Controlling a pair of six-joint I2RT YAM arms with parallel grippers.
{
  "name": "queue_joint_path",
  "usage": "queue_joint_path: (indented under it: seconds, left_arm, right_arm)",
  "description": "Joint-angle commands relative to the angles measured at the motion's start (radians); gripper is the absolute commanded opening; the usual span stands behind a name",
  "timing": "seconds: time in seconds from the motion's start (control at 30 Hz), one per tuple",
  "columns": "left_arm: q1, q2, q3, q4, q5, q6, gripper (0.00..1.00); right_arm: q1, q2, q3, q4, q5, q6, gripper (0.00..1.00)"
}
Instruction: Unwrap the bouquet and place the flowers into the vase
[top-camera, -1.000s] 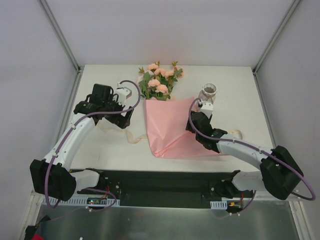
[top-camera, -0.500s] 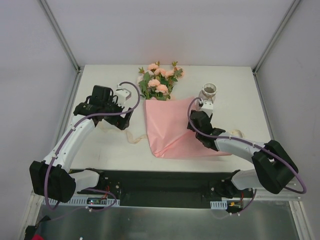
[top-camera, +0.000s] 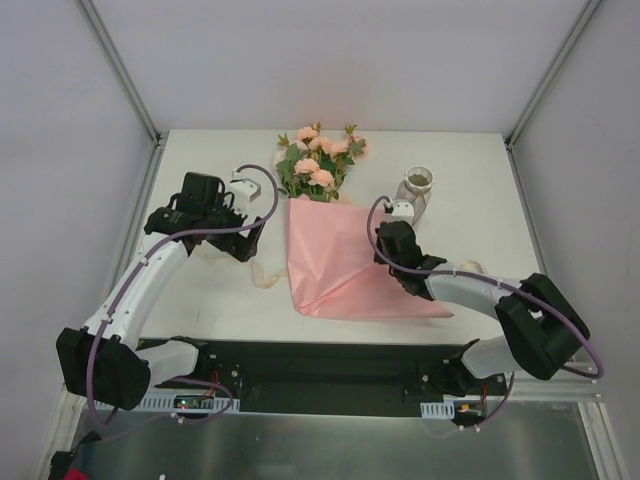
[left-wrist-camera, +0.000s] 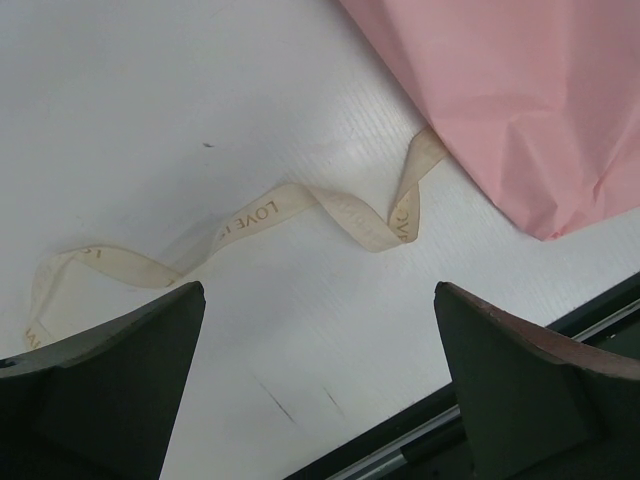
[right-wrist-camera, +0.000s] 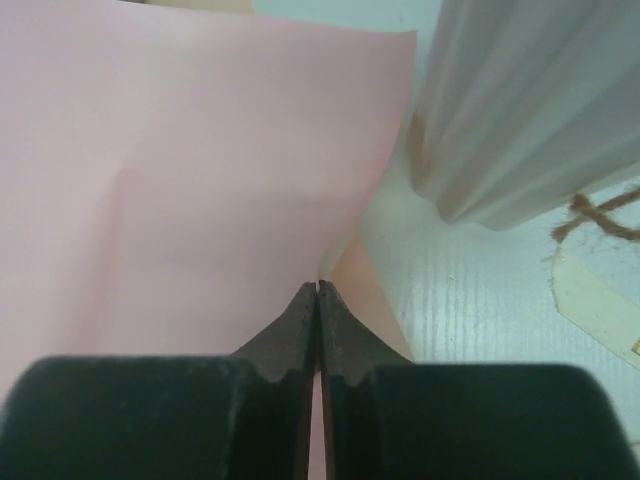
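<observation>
1. The white worktop (top-camera: 200, 160) has bare room at its far corners and down its left side. Walls stand close along three edges.
2. The pink paper sheet (top-camera: 335, 255) lies spread mid-worktop, one corner near the front edge. It covers the lower part of the flowers.
3. The flowers (top-camera: 318, 165) stick out past the sheet's far edge, blooms toward the back wall.
4. The left hand (left-wrist-camera: 315, 300) hangs over the worktop left of the sheet, fingers wide apart, holding nothing.
5. The right hand (right-wrist-camera: 317, 288) has its fingers pressed together, nipping the sheet's right edge, just beside the vase.
6. The vase (top-camera: 419, 181) stands upright, right of the flowers. Its inside is too small to make out.
7. A cream ribbon (left-wrist-camera: 290, 205) curls loose below the left hand, one end meeting the sheet's edge.
</observation>
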Motion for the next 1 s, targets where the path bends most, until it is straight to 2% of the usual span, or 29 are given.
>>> queue_joint_path:
  seconds: [0.0,0.13,0.23,0.4,0.5,0.53,0.6,0.73,0.8,0.83,0.9,0.93,0.97]
  left_arm:
    - [-0.001,-0.038,0.020,-0.025,-0.016,-0.024,0.99]
    - [-0.003,-0.052,0.037,-0.025,-0.028,-0.068,0.99]
    - [-0.003,-0.077,0.054,-0.022,-0.057,-0.109,0.99]
    - [0.028,-0.138,0.105,-0.022,-0.149,-0.155,0.99]
    - [0.130,-0.175,0.160,-0.020,-0.201,-0.201,0.99]
    - [0.223,-0.183,0.169,-0.019,-0.201,-0.224,0.99]
    - [0.305,-0.207,0.189,-0.017,-0.229,-0.240,0.99]
    - [0.399,-0.279,0.174,-0.016,-0.319,-0.231,0.99]
    - [0.402,-0.302,0.148,-0.017,-0.293,-0.215,0.99]
    - [0.403,-0.316,0.145,-0.016,-0.290,-0.212,0.99]
    - [0.405,-0.318,0.148,-0.016,-0.287,-0.201,0.99]
    - [0.405,-0.312,0.155,-0.016,-0.293,-0.200,0.99]
    - [0.405,-0.305,0.174,-0.014,-0.298,-0.200,0.99]
  right_arm:
    - [0.056,-0.084,0.081,0.004,-0.032,-0.073,0.02]
    - [0.115,-0.099,0.204,-0.048,-0.067,-0.116,0.01]
    - [0.165,-0.053,0.345,-0.090,-0.116,-0.148,0.01]
    - [0.239,0.121,0.615,-0.151,-0.235,-0.188,0.01]
    - [0.264,0.238,0.757,-0.167,-0.321,-0.167,0.01]
    - [0.270,0.300,0.792,-0.179,-0.337,-0.159,0.01]
    - [0.296,0.362,0.894,-0.191,-0.375,-0.157,0.01]
    - [0.348,0.545,1.065,-0.234,-0.452,-0.085,0.02]
    - [0.363,0.633,1.170,-0.269,-0.493,-0.064,0.07]
    - [0.374,0.658,1.203,-0.281,-0.510,-0.041,0.17]
    - [0.382,0.706,1.252,-0.292,-0.561,-0.013,0.24]
    - [0.389,0.712,1.276,-0.292,-0.575,0.007,0.33]
    - [0.391,0.712,1.281,-0.292,-0.591,0.010,0.35]
